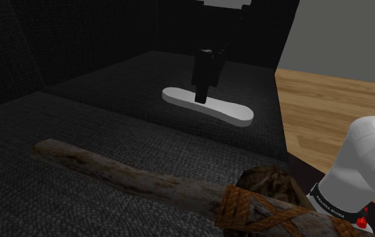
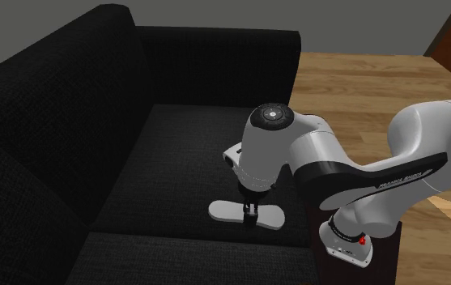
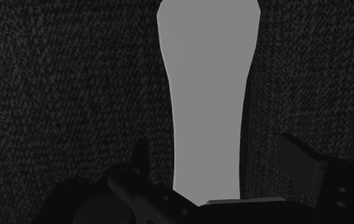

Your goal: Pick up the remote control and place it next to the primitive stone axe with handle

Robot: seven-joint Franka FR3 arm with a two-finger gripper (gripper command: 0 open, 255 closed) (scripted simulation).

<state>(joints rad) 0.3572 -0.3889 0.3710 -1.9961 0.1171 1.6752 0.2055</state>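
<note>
A flat white remote control [image 1: 227, 110] lies on the dark sofa seat [image 1: 112, 108]. My black gripper [image 1: 200, 98] stands upright over the remote's middle, fingertips down at it. In the wrist view the remote [image 3: 208, 95] runs between the two fingers [image 3: 304, 160], which stand apart with a gap on each side, so the gripper [image 3: 218, 156] is open and holds nothing. The stone axe lies nearer the camera in the shoulder view: a rough wooden handle [image 1: 122, 170], a brown stone head [image 1: 268, 184] and orange-brown lashing [image 1: 250, 210]. The second exterior view shows the gripper [image 2: 251, 214] on the remote [image 2: 225, 210].
The black sofa's backrest [image 2: 215, 65] and armrest [image 2: 45, 105] wall in the seat on two sides. A wooden floor [image 1: 334, 108] lies beyond the seat's edge. My white arm [image 2: 353, 170] and its stand [image 2: 361, 259] are beside the sofa front.
</note>
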